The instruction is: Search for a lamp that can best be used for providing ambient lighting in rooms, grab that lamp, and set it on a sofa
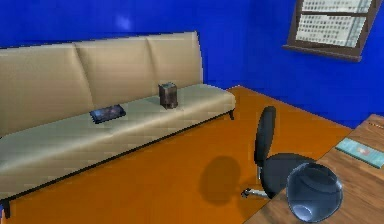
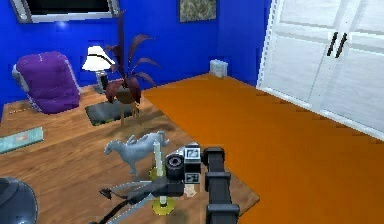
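Dark gripper (image 2: pixel 166 172): hold cannot be told | grey horse statue (image 2: pixel 133 150) seen just beside it | white-shaded table lamp (image 2: pixel 97 60) well beyond

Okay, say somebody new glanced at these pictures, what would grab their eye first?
The blue walls against the orange floor stand out most, with a long beige sofa along the wall in the forward view. In the arm side view, a lamp with a white shade stands at the far end of the wooden desk, next to a purple backpack. A grey horse statue stands nearer on that desk.
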{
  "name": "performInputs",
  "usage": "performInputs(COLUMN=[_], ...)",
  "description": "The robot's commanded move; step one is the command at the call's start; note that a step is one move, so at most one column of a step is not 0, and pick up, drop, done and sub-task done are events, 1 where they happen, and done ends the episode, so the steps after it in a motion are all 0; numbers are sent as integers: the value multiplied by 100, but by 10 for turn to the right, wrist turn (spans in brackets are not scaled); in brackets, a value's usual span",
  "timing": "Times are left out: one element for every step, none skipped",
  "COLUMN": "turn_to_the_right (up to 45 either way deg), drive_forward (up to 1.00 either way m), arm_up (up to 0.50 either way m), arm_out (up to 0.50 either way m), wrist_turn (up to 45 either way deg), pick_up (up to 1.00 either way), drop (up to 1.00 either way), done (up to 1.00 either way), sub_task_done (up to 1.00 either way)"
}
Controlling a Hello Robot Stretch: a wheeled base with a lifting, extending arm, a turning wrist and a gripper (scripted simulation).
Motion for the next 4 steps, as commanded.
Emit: performInputs(turn_to_the_right=[0, 0, 0, 0], drive_forward=[0, 0, 0, 0], arm_up=[0, 0, 0, 10], arm_out=[0, 0, 0, 0], wrist_turn=[450, 120, 0, 0], pick_up=[0, 0, 100, 0], drop=[0, 0, 0, 0], done=[0, 0, 0, 0], sub_task_done=[0, 0, 0, 0])
